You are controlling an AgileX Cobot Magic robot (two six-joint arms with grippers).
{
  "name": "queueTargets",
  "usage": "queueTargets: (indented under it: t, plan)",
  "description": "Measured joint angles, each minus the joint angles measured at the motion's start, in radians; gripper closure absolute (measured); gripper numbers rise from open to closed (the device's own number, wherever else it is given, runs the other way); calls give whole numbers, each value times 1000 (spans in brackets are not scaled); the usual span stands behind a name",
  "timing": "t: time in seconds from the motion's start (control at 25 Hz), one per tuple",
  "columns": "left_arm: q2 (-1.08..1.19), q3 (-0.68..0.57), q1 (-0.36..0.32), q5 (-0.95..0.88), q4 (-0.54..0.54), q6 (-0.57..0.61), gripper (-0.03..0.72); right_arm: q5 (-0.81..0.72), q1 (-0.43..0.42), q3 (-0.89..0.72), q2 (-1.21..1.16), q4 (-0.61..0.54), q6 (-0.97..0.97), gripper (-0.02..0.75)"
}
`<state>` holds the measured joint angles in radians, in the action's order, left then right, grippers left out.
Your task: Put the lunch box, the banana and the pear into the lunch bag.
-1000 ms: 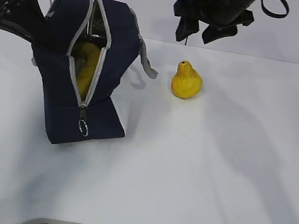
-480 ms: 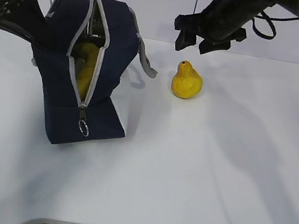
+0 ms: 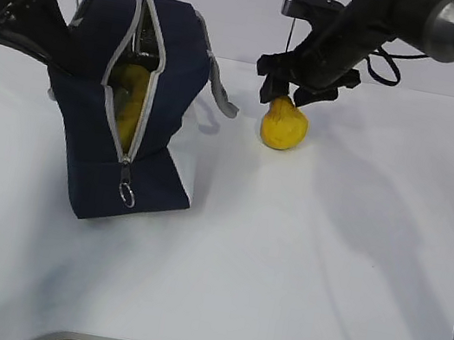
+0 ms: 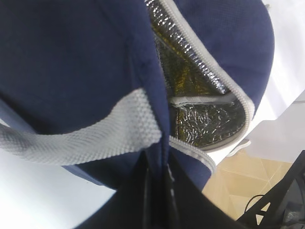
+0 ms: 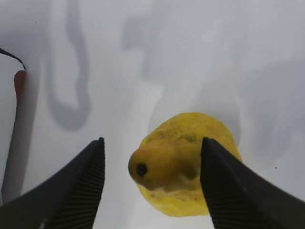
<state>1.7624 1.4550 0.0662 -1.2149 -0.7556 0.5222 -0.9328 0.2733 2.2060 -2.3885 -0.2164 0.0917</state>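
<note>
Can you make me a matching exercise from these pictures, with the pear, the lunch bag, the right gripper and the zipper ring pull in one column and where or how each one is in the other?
1. pear
2. lunch bag
3. right gripper
4. zipper ring pull

A. unzipped, silvery lining showing
B. open, fingers either side of the fruit's top
C. on the table, right of the tote
D. hanging low on the navy front

Pairs: 1-C, 2-A, 3-B, 4-D

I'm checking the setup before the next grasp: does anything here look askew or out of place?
The lunch bag isn't standing square: it leans, with the left gripper at its left edge, zipper open. The pear stands upright on the table between the right gripper's open fingers. Nothing spilled or damaged.
</note>
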Motion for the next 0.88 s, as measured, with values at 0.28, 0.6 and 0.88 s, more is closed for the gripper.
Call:
queueTargets:
  t: [0.28, 0.6, 0.88]
  plan:
    - [0, 0, 0, 0, 2, 0, 694, 19, 0, 2, -8, 0, 15, 250]
    - [0, 0, 0, 0, 2, 0, 694, 21, 0, 2, -11, 2, 17, 250]
    - [0, 0, 0, 0, 2, 0, 694, 21, 0, 2, -18, 7, 17, 250]
